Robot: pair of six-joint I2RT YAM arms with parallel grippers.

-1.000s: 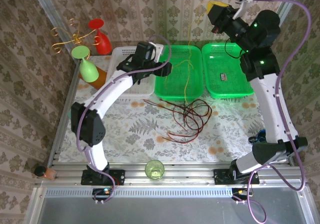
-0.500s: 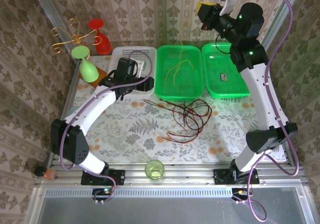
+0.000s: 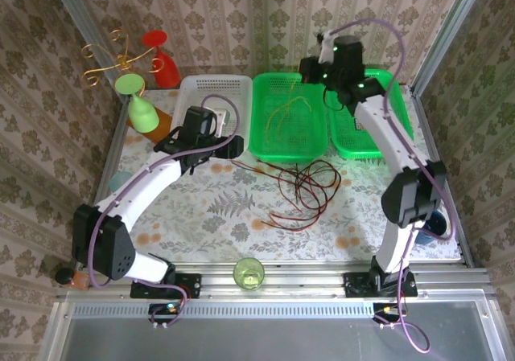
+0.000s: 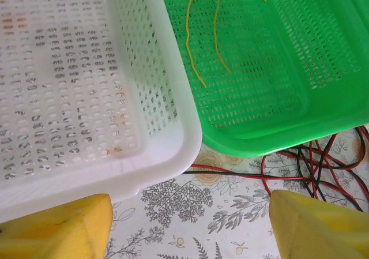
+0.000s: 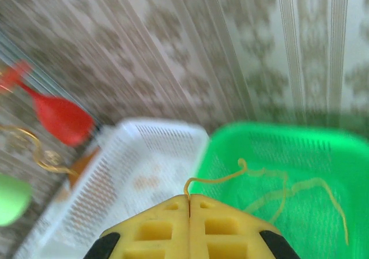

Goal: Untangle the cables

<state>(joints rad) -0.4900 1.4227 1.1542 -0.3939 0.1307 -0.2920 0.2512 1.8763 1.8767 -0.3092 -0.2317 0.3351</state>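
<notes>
White arms with black joints carry looped purple cables, and the hands have yellow fingers.

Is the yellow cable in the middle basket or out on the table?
In. The yellow cable lies on the floor of the middle basket, with one end apparently pinched in the shut right gripper.

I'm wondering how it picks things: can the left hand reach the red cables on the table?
Probably yes: the left hand is open, and the red cables lie uncovered on the table just ahead, beside the green basket.
</notes>
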